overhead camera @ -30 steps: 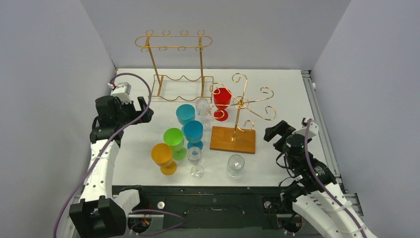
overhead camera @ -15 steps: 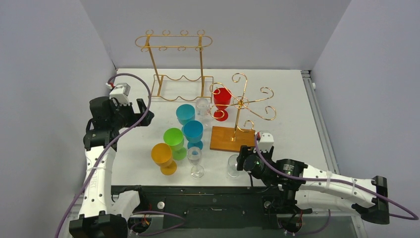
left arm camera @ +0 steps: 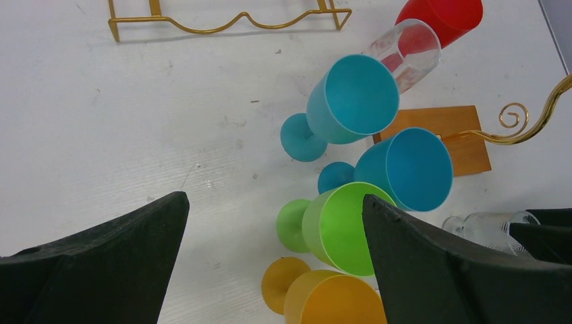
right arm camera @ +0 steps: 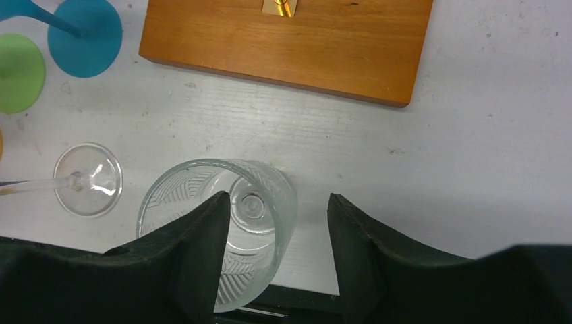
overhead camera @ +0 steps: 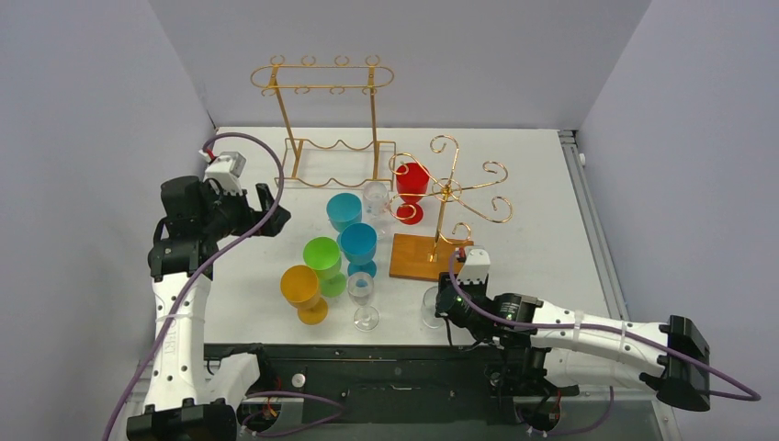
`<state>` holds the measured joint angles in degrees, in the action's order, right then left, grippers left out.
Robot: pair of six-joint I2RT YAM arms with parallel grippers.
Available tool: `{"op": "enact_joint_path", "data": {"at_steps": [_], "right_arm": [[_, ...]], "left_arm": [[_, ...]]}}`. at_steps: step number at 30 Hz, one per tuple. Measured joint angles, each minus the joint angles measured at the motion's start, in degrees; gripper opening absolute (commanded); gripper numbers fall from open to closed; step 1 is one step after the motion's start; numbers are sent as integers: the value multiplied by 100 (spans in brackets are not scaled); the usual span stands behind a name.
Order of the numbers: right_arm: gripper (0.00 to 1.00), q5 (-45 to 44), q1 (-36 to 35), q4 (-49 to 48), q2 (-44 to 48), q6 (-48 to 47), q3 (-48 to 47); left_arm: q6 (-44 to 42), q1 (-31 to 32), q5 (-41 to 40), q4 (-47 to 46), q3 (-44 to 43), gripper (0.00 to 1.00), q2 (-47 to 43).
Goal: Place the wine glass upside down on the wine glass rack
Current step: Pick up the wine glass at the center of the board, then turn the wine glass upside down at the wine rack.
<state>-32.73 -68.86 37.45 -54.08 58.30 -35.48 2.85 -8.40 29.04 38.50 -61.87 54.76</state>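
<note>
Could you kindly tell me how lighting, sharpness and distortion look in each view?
Top view: soft, even light, faint shadows on the table, everything sharp. Left wrist view: green cup looks tilted by wide-angle perspective; left claw featureless black. Right wrist view: glass sharp, little glare; right claw dark.

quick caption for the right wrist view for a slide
Right gripper hovers at an upright clear wine glass, one finger overlapping its rim, the rack's wooden base just beyond.

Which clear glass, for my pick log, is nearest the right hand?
The leaf-patterned glass near the wooden base, partly between the right hand's fingers; the other two stand farther off.
</note>
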Motion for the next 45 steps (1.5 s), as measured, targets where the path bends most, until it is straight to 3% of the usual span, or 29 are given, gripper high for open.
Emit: {"op": "enact_joint_path", "data": {"at_steps": [5, 10, 16, 21, 28, 32, 38, 45], "right_arm": [[32, 120, 70, -297, -168, -85, 140], [0, 149, 90, -629, -118, -101, 310], [0, 125, 96, -588, 192, -127, 468], [0, 57, 94, -103, 1233, -393, 448], [0, 61, -190, 520, 2197, -986, -400], [0, -52, -883, 614, 1886, -1325, -1307], [0, -833, -2109, 573, 538, -1849, -2920], [0, -1340, -2382, 348, -605, -2588, -4002]], "left_arm": [[-81, 52, 131, 127, -2, 100, -94], [-157, 118, 299, 254, -31, 100, -179], [-199, 365, 540, 431, -219, 100, -184], [-297, 920, 640, 522, -407, 100, -240], [-337, 1851, 654, 726, -789, 99, -184], [-330, 2216, 629, 920, -1078, 98, -127], [-190, 2387, 758, 1276, -1303, 97, -146], [-33, 2402, 1056, 1622, -1303, 97, -496]]}}
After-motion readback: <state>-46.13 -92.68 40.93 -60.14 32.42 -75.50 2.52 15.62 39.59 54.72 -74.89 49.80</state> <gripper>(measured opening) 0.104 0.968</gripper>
